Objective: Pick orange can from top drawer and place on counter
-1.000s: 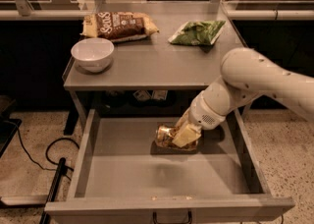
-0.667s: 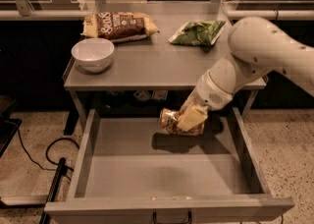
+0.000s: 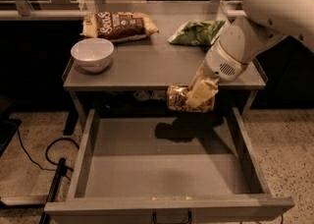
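The gripper [image 3: 194, 98], fingers [image 3: 200, 92] clamped on the creased orange-gold can [image 3: 177, 99], hangs above the grey metal drawer [image 3: 167, 171], raised to clear the grey surface [image 3: 147, 63].

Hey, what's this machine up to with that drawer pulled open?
A white robot arm holds an orange can in its end effector, which is clamped shut on it. The can hangs sideways in the air above the open top drawer, near the front edge of the counter, and is not yet set down there. On the counter sit a white bowl, a brown snack bag and a green bag.
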Robot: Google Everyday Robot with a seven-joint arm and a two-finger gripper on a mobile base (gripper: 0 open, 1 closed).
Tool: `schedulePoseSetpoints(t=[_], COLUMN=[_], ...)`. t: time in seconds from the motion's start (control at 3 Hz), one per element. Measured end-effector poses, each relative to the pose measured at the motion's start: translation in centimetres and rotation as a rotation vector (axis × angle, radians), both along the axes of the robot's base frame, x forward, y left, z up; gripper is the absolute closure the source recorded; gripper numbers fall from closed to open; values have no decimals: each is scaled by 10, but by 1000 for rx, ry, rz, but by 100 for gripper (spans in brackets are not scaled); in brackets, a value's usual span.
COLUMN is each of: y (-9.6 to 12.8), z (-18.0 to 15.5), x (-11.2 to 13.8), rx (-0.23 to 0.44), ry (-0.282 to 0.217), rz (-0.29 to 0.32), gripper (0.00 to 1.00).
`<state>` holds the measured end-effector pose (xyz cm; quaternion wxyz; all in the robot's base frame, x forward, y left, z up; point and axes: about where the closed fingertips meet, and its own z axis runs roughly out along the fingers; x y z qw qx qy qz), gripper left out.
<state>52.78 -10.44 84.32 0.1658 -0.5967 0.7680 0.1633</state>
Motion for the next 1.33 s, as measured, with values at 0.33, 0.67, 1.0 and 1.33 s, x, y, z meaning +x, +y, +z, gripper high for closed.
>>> schedulePoseSetpoints(t=[0.33,0.67,1.0,1.33], y=[1,3,10,17], z=[-2,7,28,42], x=[10,40,76,100], rx=[1,12,19,28], ry=[4,-14,-54,-79], rz=[-17,-46,-46,-36], gripper=[100,100,100,100])
